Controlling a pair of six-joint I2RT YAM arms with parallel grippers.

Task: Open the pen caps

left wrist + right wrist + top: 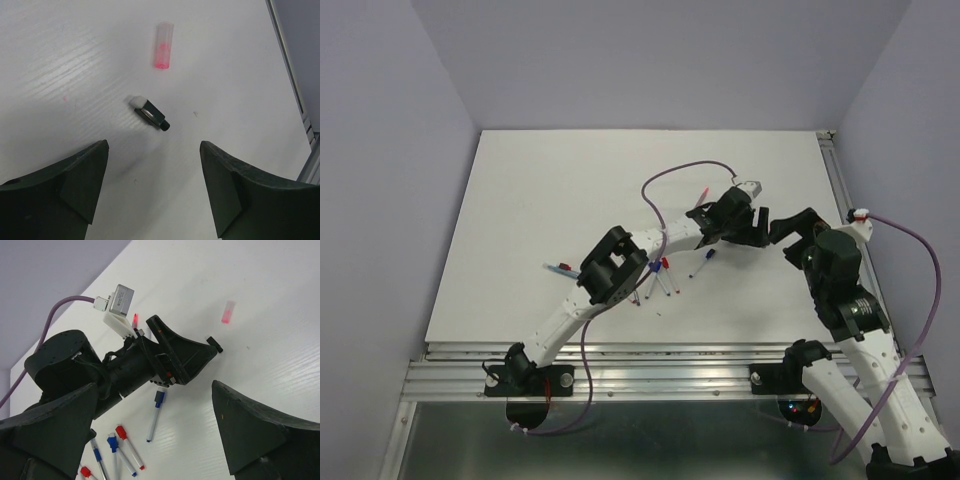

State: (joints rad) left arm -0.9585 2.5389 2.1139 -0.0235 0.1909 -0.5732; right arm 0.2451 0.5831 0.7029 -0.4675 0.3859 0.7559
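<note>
Two loose caps lie on the white tabletop (pixel 60 60) near its right edge. The pink cap (pixel 163 45) runs lengthwise roughly parallel to that edge. The white-tipped black cap (pixel 152 115) lies slantwise, dark end toward the edge. The left gripper (pixel 154 165) gapes wide and empty just short of it. The right gripper (pixel 154 395) is also spread wide and empty. Capped pens (pixel 121 432) lie toward the near edge.
</note>
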